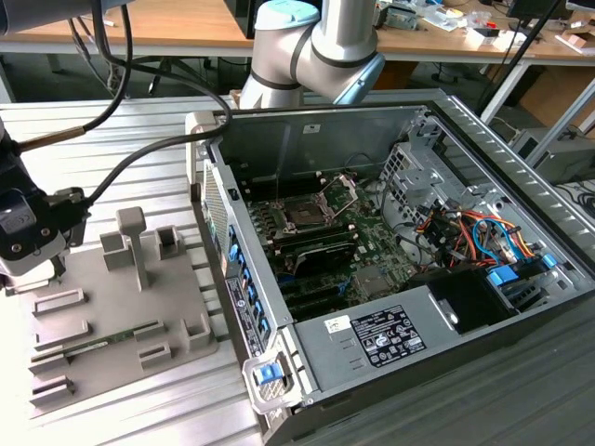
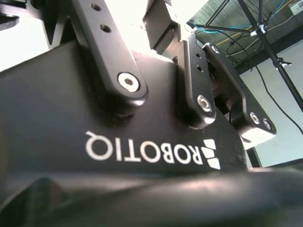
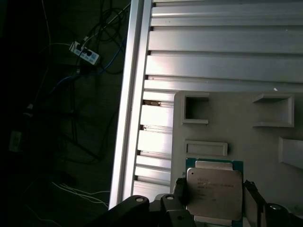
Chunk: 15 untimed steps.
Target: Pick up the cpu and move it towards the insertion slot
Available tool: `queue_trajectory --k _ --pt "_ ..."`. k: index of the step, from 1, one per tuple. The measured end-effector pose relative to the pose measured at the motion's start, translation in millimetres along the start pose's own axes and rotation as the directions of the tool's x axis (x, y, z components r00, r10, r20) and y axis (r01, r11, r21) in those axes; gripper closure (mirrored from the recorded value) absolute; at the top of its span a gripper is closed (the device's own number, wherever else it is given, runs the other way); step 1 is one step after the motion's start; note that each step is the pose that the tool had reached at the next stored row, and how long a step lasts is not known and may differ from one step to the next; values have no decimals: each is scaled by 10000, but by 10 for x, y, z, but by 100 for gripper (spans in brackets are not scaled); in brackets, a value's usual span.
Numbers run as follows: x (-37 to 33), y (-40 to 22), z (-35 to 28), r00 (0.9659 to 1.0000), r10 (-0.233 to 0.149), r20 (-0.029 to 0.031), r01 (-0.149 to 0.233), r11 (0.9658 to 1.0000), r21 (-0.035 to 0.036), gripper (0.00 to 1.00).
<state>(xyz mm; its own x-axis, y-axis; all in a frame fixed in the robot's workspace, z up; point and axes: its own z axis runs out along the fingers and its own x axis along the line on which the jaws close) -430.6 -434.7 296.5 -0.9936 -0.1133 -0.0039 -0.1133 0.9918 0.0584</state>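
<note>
Over the grey fixture tray | gripper fingers flanked the cpu, close at both edges; grip could not be told | risk: an off-centre pinch could tilt it free

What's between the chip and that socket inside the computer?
In the exterior view: the grey tray, its upright posts, then the computer case's side wall before the socket.
</note>
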Motion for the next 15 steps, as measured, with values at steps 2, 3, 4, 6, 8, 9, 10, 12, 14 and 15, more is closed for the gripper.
queue_trajectory --k 2,3,4,6,8,9,10,12,14,15 --pt "0 0 -4 10000 0 1 0 10000 -1 45" --pt "0 1 -7 10000 0 0 0 10000 0 45" --pt "0 1 -9 10000 1 0 -1 10000 0 45" --pt "0 1 -14 10000 0 0 0 10000 0 45" --pt "0 1 -18 10000 0 1 0 10000 -1 45" --pt "0 1 -20 10000 0 0 0 10000 0 45" --pt "0 1 -22 10000 0 1 0 10000 0 45" --pt "0 2 -25 10000 0 1 0 10000 -1 45" --pt "0 2 -27 10000 0 1 0 10000 -1 45" --pt "0 2 -31 10000 0 1 0 10000 0 45"
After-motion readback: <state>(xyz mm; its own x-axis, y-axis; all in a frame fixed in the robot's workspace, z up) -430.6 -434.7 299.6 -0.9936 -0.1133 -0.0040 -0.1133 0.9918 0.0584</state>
